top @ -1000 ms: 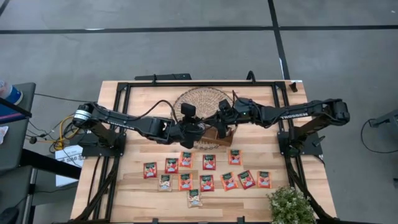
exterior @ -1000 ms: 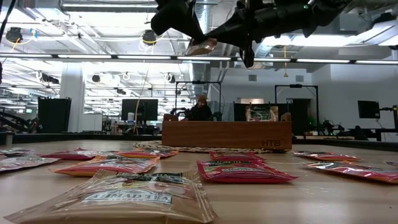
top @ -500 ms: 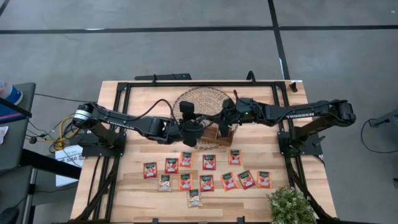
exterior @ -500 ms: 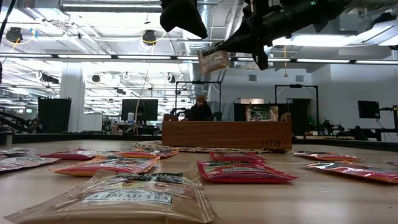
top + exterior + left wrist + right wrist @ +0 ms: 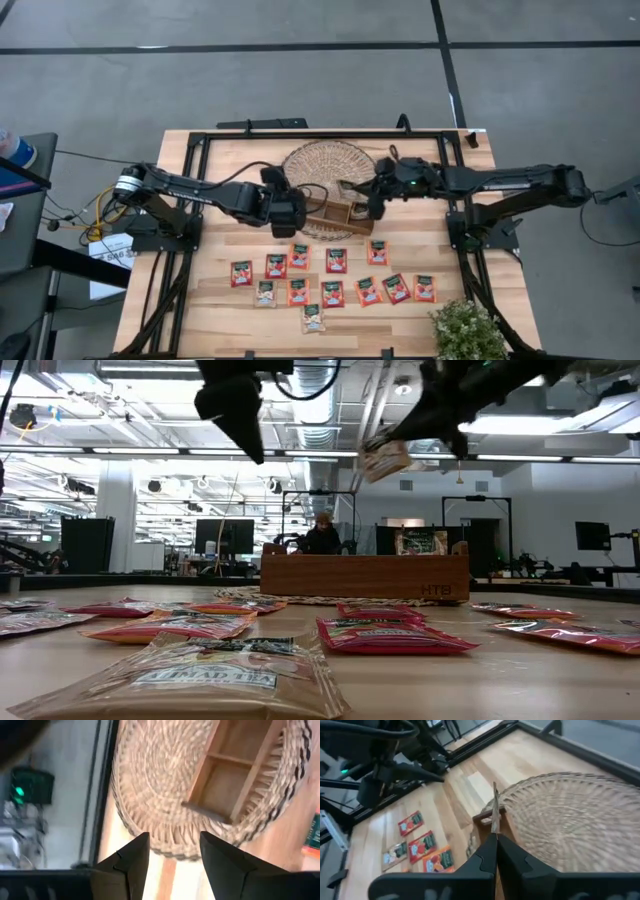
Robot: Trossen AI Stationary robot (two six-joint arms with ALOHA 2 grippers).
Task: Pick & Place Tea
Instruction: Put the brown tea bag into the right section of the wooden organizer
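The right gripper hangs above the tray, its fingers pinched tight on one sachet, held edge-on from the wrist camera and dangling high over the table in the low view. The tray sits on the woven mat, its left and middle compartments bare in the left wrist view, the right one holding a sachet. The left gripper hovers just left of the tray, jaws apart with nothing between them, fingertips over the mat's edge. Most of the other sachets lie flat in loose rows on the near half of the table, well apart from both grippers.
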